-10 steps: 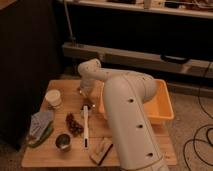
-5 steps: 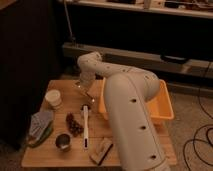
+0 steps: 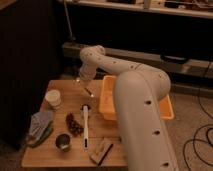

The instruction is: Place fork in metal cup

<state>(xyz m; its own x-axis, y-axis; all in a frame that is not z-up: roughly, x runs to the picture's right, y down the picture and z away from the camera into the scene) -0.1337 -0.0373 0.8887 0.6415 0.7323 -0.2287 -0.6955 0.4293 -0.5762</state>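
Note:
My gripper (image 3: 85, 81) hangs over the back of the wooden table (image 3: 45, 159), just left of the orange bin. It is shut on the fork (image 3: 90, 93), a slim shiny piece that slants down from the fingers above the tabletop. The metal cup (image 3: 63, 141), short, dark and shiny, stands near the table's front left, well forward and left of the gripper. My white arm sweeps across from the right and hides part of the bin.
A white paper cup (image 3: 53, 98) stands at the left. A long white utensil (image 3: 85, 127) lies mid-table beside a dark grape bunch (image 3: 74, 125). Grey cloth over a long green object (image 3: 39, 126) sits far left. There is a brush-like block (image 3: 101, 150) at the front and the orange bin (image 3: 107, 98) on the right.
The gripper has risen from the tabletop, taking the fork up with it. Nothing else on the table has moved.

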